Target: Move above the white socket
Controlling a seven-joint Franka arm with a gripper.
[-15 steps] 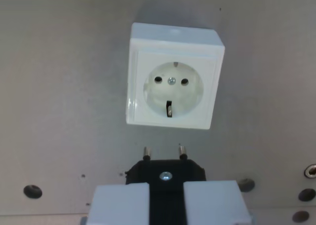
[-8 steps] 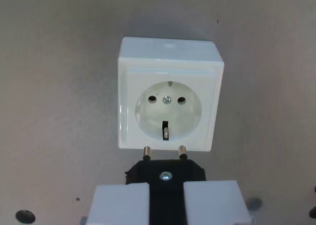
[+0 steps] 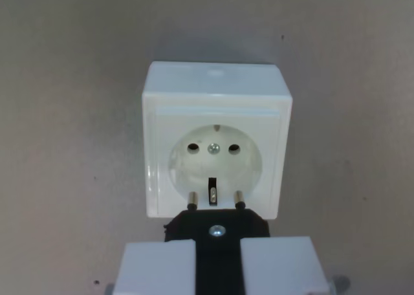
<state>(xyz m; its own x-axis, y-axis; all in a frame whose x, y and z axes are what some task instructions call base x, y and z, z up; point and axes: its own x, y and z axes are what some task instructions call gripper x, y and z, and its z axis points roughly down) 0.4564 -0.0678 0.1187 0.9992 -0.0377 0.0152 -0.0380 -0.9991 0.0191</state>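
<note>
The white socket is a square box on a grey plate, in the middle of the wrist view. Its round recess has two holes, a centre screw and an earth clip. My gripper is shut on a black plug at the bottom centre, between two white fingers. The plug's two metal pins point up and overlap the lower edge of the socket's recess.
The grey plate fills the background around the socket. A dark hole shows at the bottom right, beside the finger.
The camera has moved toward the socket: the socket has shifted down and grown in the view, and the plug's pins now overlap its lower part. Most of the plate holes have slid out of view.
</note>
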